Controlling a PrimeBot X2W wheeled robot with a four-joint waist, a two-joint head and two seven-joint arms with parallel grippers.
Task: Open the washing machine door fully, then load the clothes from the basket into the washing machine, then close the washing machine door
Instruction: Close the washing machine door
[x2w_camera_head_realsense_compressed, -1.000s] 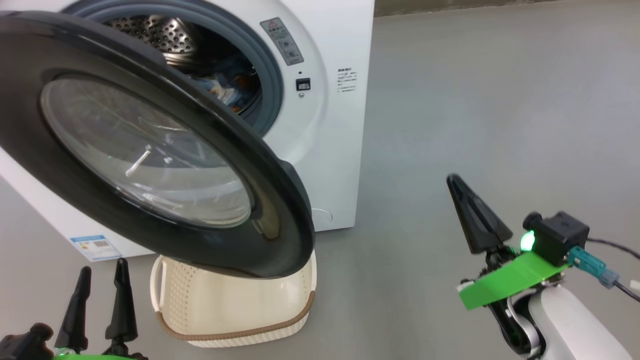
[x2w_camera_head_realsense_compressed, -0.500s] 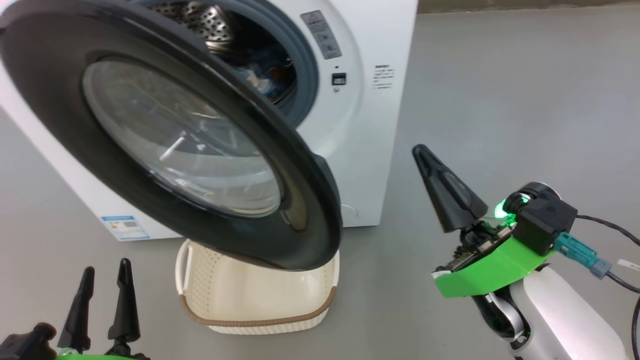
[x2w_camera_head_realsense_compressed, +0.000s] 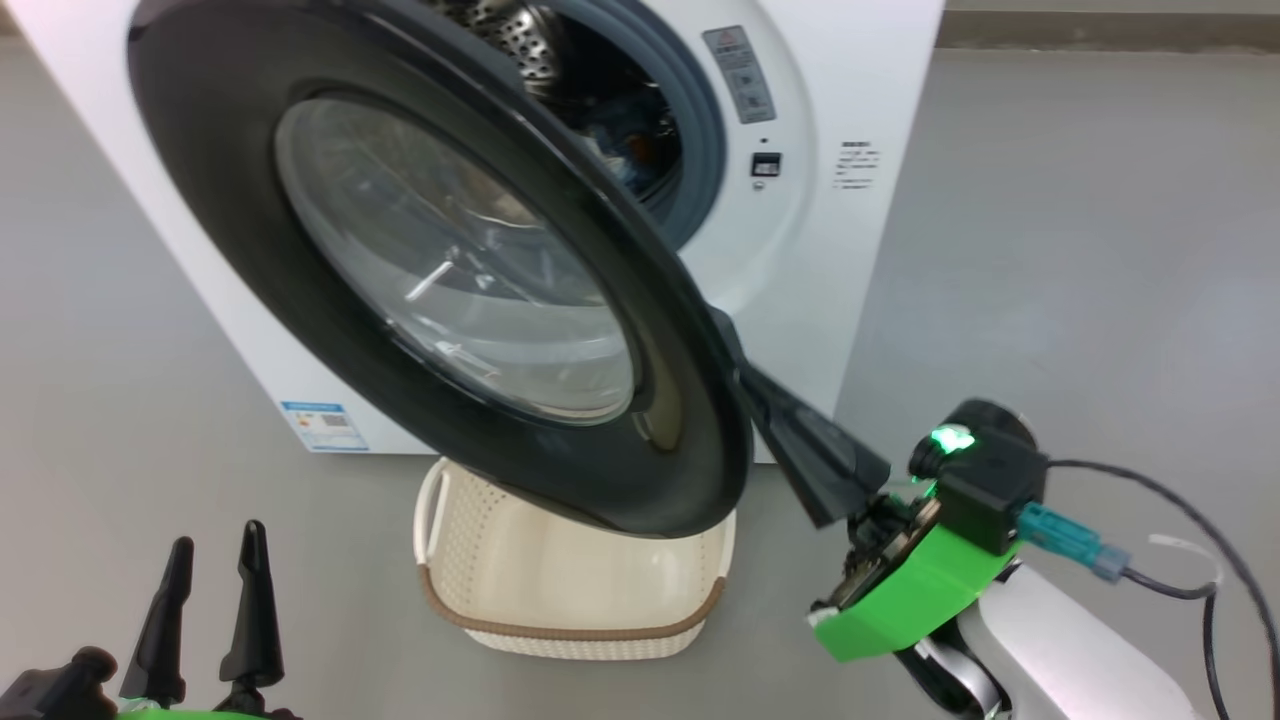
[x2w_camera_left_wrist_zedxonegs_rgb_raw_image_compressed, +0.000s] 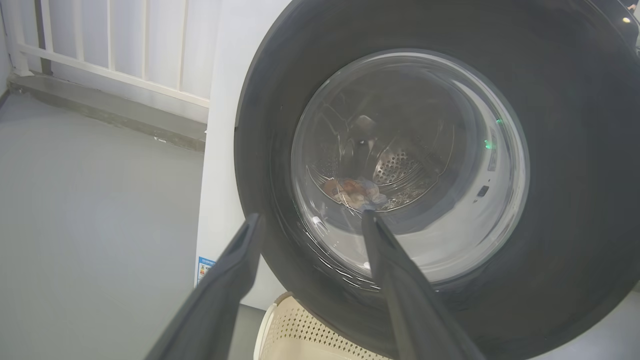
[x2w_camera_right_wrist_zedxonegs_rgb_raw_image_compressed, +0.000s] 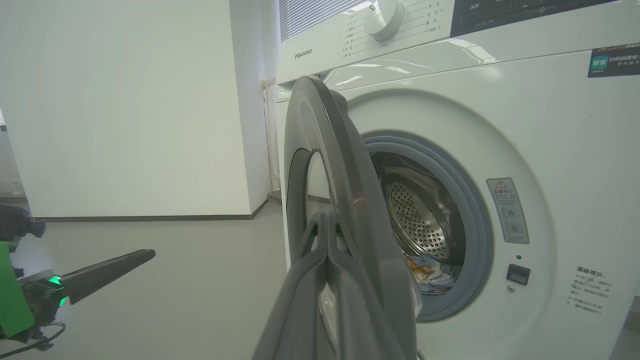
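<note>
right gripper (x2w_camera_head_realsense_compressed: 765, 395): two long dark fingers pressed flat together, holding nothing. This makes one stiff wedge, likely for shoving rather than pinching. The tip runs up to the door's free edge and is hidden behind the rim there, so contact can't be confirmed.
left gripper (x2w_camera_head_realsense_compressed: 217, 545): fingers spread wide, empty, low and well apart from the door. Looks idle, probably kept out of the swing path.
door (x2w_camera_head_realsense_compressed: 450, 270): right at the right gripper's tip. Wide glossy black rim of hard plastic, with a clear bulging glass bowl in the centre. It stands part-open, swung out from the opening. The free edge is farthest from the hinge, so it gives the best leverage for a push.
basket (x2w_camera_head_realsense_compressed: 570, 632): under the door, down and to the left of the right gripper's tip. Cream perforated plastic with a brown woven-look rim and a white side handle. The visible part holds no cloth; the rest is hidden by the door.
gasket (x2w_camera_right_wrist_zedxonegs_rgb_raw_image_compressed: 475, 225): beyond the tip. Grey rubber ring with a soft lip.
drum (x2w_camera_right_wrist_zedxonegs_rgb_raw_image_compressed: 420, 220): behind the gasket. Shiny perforated steel.
clothes (x2w_camera_right_wrist_zedxonegs_rgb_raw_image_compressed: 429, 276): low in the drum, past the right gripper's tip. Limp light blue fabric with orange-brown print, in a crumpled heap. Loading looks done, so the step in hand is judged to be closing the door.
machine (x2w_camera_head_realsense_compressed: 860, 60): farthest from the right gripper. Big white box with smooth panels and a round dial (x2w_camera_right_wrist_zedxonegs_rgb_raw_image_compressed: 384, 17) up top.
</note>
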